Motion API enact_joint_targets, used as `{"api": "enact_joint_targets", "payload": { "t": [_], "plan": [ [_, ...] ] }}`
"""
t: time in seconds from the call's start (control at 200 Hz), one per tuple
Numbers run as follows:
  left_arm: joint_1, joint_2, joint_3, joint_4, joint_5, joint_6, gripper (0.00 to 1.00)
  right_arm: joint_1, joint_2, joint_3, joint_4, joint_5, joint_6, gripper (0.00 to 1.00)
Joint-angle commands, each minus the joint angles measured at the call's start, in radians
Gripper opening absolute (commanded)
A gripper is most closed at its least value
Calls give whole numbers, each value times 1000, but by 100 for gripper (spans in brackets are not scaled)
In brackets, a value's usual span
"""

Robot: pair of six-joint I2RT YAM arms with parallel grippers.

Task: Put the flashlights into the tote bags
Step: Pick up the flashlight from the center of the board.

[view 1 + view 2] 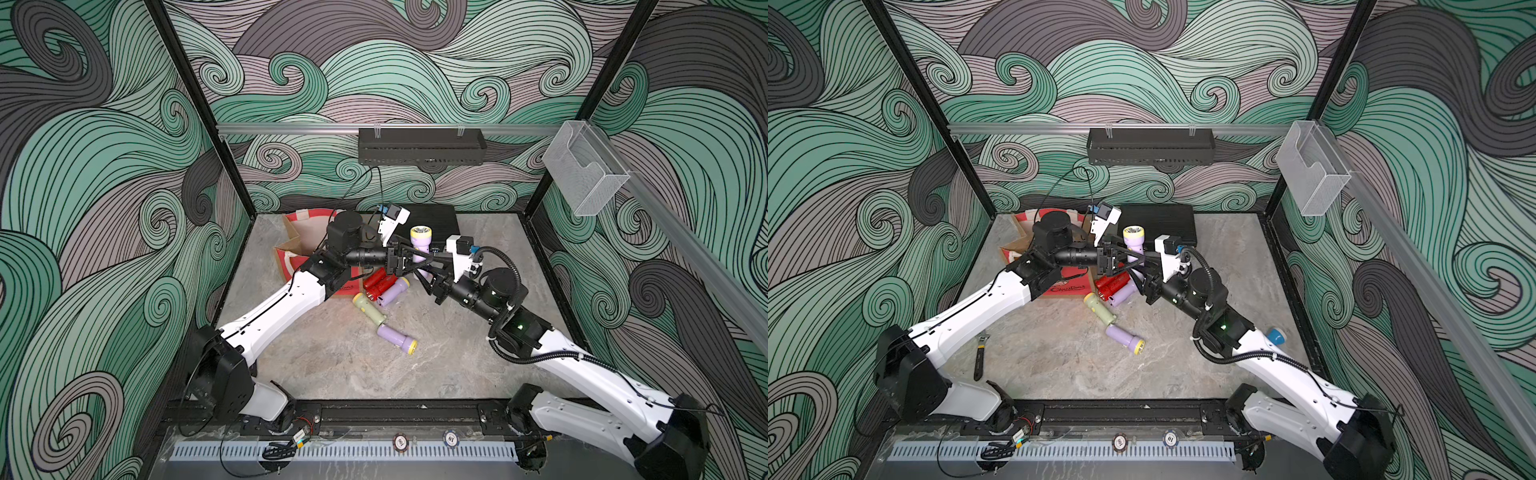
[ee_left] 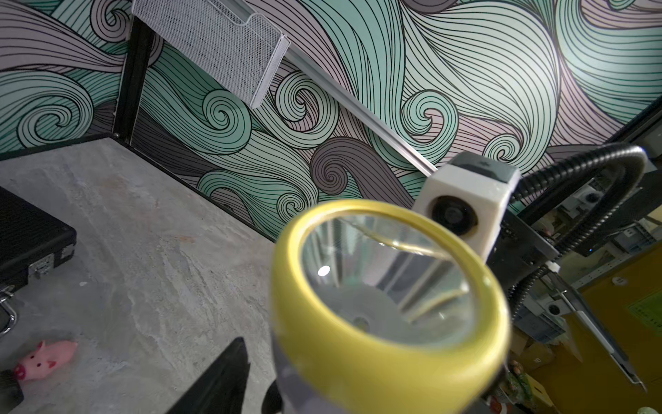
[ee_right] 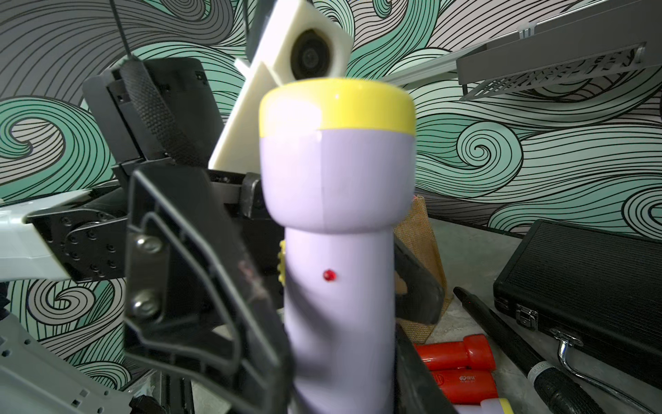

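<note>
OP: Notebook entry, pincers first. Right one?

OBS: Your right pincer (image 1: 422, 270) is clamped on the lower barrel of the lilac flashlight (image 1: 420, 239). It holds the flashlight upright, yellow head up, clear of the tabletop (image 1: 332, 365) at mid scene. Judgement: the grip is low so that the upper barrel is free for a second hold.

OP: Left one?

OBS: Your left pincer (image 1: 415, 254) reaches in from the left, just above the right one, with a jaw either side of the barrel. The right wrist view shows one ribbed pad (image 3: 157, 107) off the plastic, and the other pad is hidden. I cannot tell whether it grips. This reads as a hand-over, not yet complete.

OP: Why pass it at all?

OBS: The tote bag (image 1: 297, 237) lies far left with its cream lining showing, partly under your left arm. That is the left arm's side and a long reach for the right. I cannot tell whether any flashlights lie inside it.

OP: Remaining stock?

OBS: Two red flashlights (image 1: 378, 282) and a second lilac flashlight (image 1: 395, 291) lie touching, just right of the bag's red front. A pale green flashlight (image 1: 370, 309) lies nearer, and the nearest lilac flashlight (image 1: 397, 337) is just in front of it. All five are on their sides. The black case (image 1: 436, 220) at far centre is not task stock.
</note>
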Motion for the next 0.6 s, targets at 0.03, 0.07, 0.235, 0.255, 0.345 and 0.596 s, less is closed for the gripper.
{"api": "enact_joint_targets", "payload": {
  "t": [0.03,0.07,0.235,0.255,0.345,0.596],
  "plan": [
    [-12,13,51,37,-3,-5,59,-2,-4,-2,53,-11,9,8],
    [-15,17,54,36,-2,-4,57,-2,-3,-3,52,-11,8,8],
    [-23,27,63,27,-5,-1,40,-2,4,-5,49,-9,5,8],
    [-24,28,63,28,-5,0,37,-2,5,-5,48,-8,5,8],
    [-26,29,66,17,-5,8,29,-2,4,-5,48,-5,1,8],
    [-27,18,72,-29,-25,41,12,-1,9,-8,27,4,-8,22]
  ]
}}
